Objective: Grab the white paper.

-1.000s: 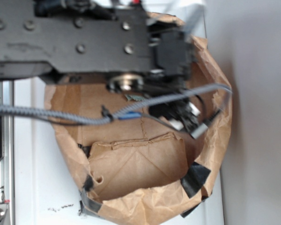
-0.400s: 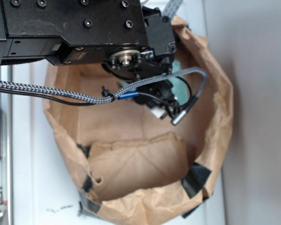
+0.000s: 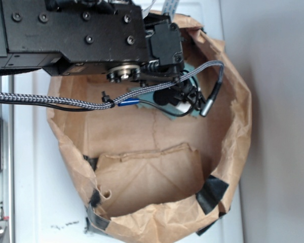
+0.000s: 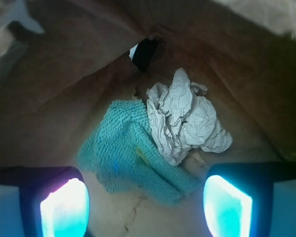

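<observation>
The white paper (image 4: 185,123), a crumpled wad, lies on the floor of the brown paper bag (image 3: 233,152), its left edge touching and partly overlapping the teal cloth (image 4: 130,150), which spreads toward seven o'clock from it. The gripper (image 4: 145,205) hangs above both with jaws spread wide and empty, the paper lying toward one o'clock from the gap between its fingers (image 4: 64,207).

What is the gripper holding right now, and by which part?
Nothing. The gripper is open, its fingers spread and empty above the bag floor. The white paper lies ungrasped beyond them, beside the teal cloth.
</observation>
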Controlling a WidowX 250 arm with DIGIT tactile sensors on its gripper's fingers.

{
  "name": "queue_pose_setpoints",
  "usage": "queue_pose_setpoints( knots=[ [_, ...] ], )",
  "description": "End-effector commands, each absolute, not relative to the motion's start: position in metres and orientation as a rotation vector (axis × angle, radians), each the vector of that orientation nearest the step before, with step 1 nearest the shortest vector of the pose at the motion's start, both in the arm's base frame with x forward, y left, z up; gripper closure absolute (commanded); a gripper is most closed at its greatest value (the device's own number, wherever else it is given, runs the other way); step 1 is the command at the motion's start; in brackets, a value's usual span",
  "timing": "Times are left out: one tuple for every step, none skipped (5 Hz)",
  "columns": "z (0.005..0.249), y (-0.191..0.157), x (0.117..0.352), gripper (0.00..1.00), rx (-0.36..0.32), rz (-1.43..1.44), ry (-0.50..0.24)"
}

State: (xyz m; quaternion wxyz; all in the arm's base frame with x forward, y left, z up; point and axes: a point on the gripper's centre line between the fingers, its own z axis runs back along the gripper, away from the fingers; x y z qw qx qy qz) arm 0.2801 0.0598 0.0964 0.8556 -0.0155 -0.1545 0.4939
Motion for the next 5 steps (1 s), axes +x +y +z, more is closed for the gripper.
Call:
queue_pose_setpoints(
  knots=[
    [0.079,0.087,0.285,0.0,-0.043,1.193,-0.339],
    [0.073,0.096,0.284,0.0,-0.018,1.238,-0.304],
    [0.083,0.095,0.277,0.0,-0.011,1.272,-0.274],
    [0.1,0.087,0.268,0.0,-0.047,1.266,-0.291],
    [0.099,0.108,0.27,0.0,-0.043,1.307,-0.279]
  ],
)
